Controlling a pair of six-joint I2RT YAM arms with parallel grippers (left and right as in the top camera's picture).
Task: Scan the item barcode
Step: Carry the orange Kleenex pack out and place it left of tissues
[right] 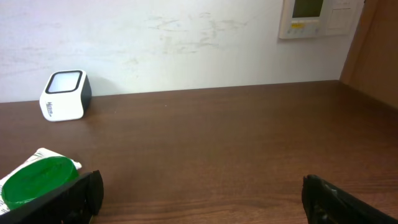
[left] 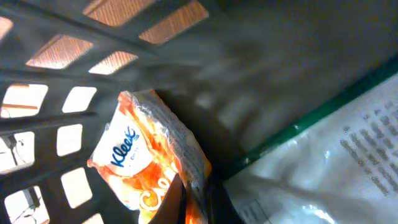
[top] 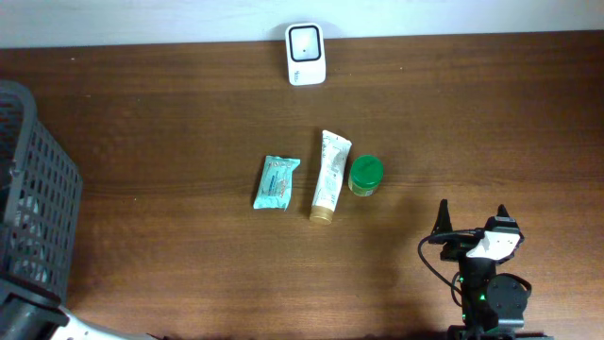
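In the left wrist view my left gripper (left: 194,202) is down inside the dark mesh basket (left: 205,37), shut on the edge of an orange and white Kleenex tissue pack (left: 140,162), the item it holds. Both dark fingers pinch the pack's right-hand rim at the bottom of the frame. From overhead this gripper is hidden in the basket (top: 38,189) at the table's left edge. The white barcode scanner (top: 306,54) stands at the back middle, also seen from the right wrist as a scanner (right: 64,95) by the wall. My right gripper (top: 472,222) (right: 202,199) stands open above the table at the front right, holding nothing.
A white package with a green stripe and printed text (left: 336,155) lies beside the tissue pack in the basket. Mid-table lie a teal pack (top: 276,181), a white tube (top: 330,175) and a green-lidded jar (top: 365,175) (right: 37,182), left of the right gripper.
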